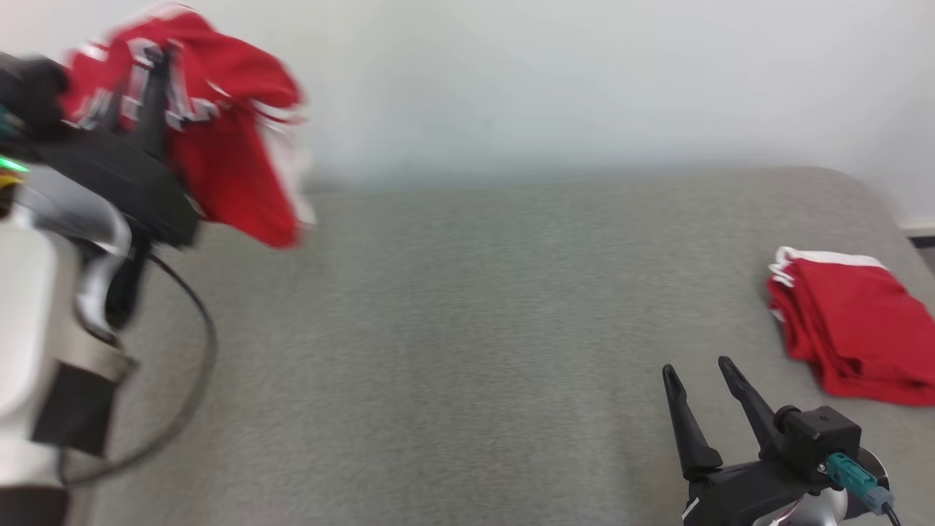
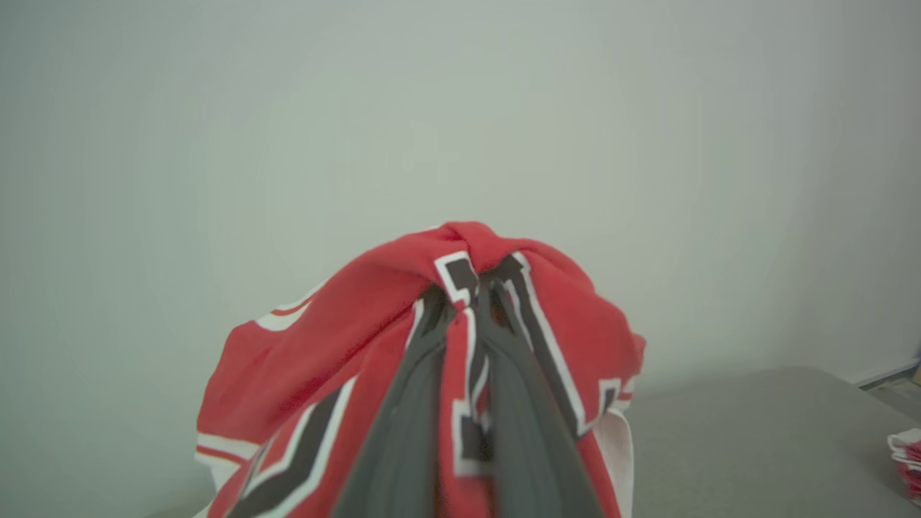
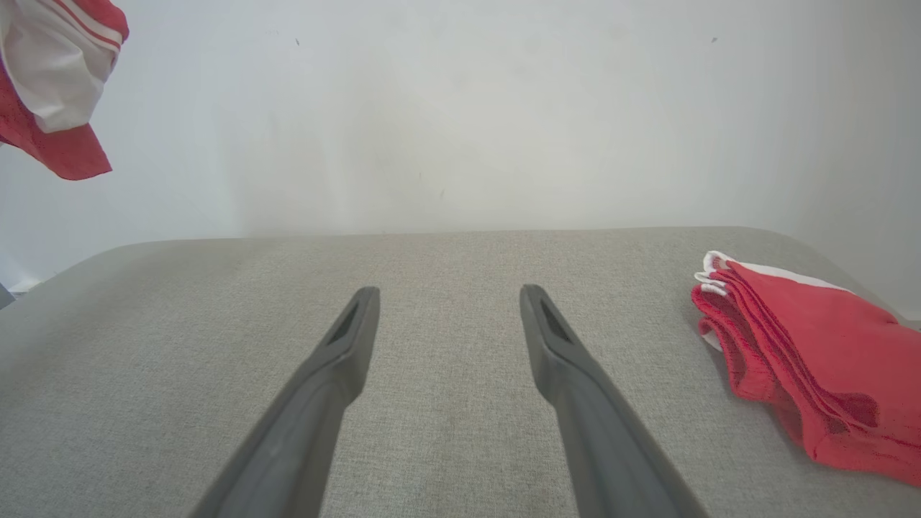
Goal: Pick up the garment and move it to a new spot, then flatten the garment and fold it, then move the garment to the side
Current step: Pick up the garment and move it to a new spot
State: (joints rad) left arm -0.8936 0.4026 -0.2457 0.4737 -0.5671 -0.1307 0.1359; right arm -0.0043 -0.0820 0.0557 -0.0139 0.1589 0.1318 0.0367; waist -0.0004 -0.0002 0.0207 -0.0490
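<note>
My left gripper (image 2: 471, 288) is pinched tight on the red garment (image 1: 234, 146); it hangs bunched in the air over the far-left of the grey surface (image 1: 467, 329); right gripper (image 1: 695, 369) spread wide, empty; folded red pile (image 1: 855, 329) at right.

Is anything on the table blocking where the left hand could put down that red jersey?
Nothing visible does. The left hand holds the red jersey aloft; the middle of the grey table lies bare. Folded red garments sit at its right edge, near the open right hand.
</note>
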